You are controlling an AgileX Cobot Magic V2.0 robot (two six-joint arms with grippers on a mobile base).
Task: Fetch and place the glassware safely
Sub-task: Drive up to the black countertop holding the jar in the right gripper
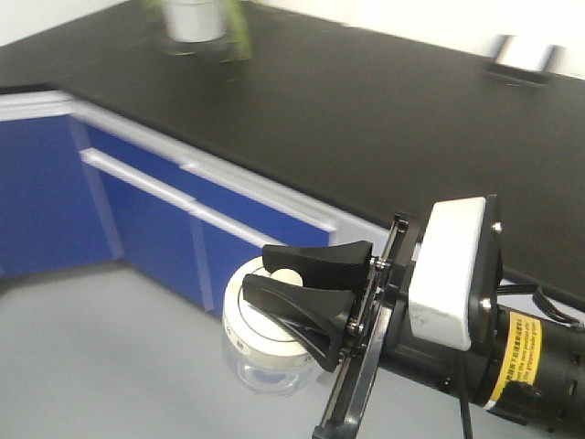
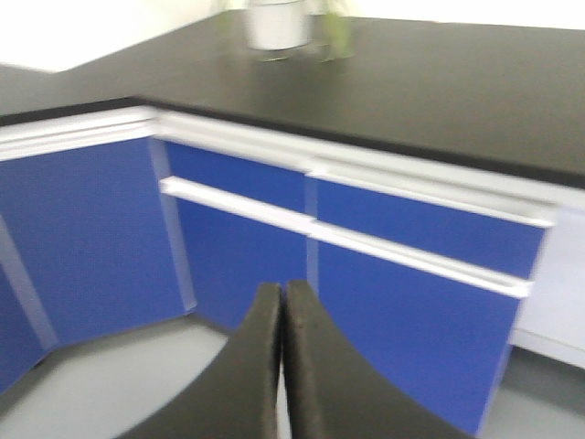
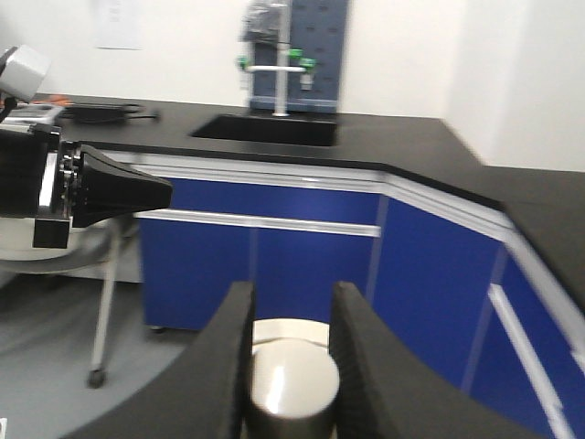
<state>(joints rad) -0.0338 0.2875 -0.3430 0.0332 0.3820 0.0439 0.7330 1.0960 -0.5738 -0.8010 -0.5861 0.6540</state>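
Observation:
The glassware [image 1: 262, 358], a squat clear jar with a cream-white lid [image 1: 260, 322], hangs in the air over the grey floor, in front of the blue cabinets. My right gripper [image 1: 260, 268] is shut on the lid's central knob [image 3: 292, 384], one black finger on each side of it. The right wrist view shows the knob between the fingers; the glass body is hidden there. My left gripper [image 2: 281, 291] is shut with its fingers pressed together and nothing between them. Its black jaws also show from the side as the left gripper [image 3: 123, 189].
A black countertop [image 1: 366, 119] runs over blue cabinets [image 1: 155, 219] with white handle rails. A white plant pot [image 1: 195, 18] stands at its far end. The right wrist view shows a sink [image 3: 265, 128] with a tap [image 3: 277, 69], and a castor leg [image 3: 96, 373].

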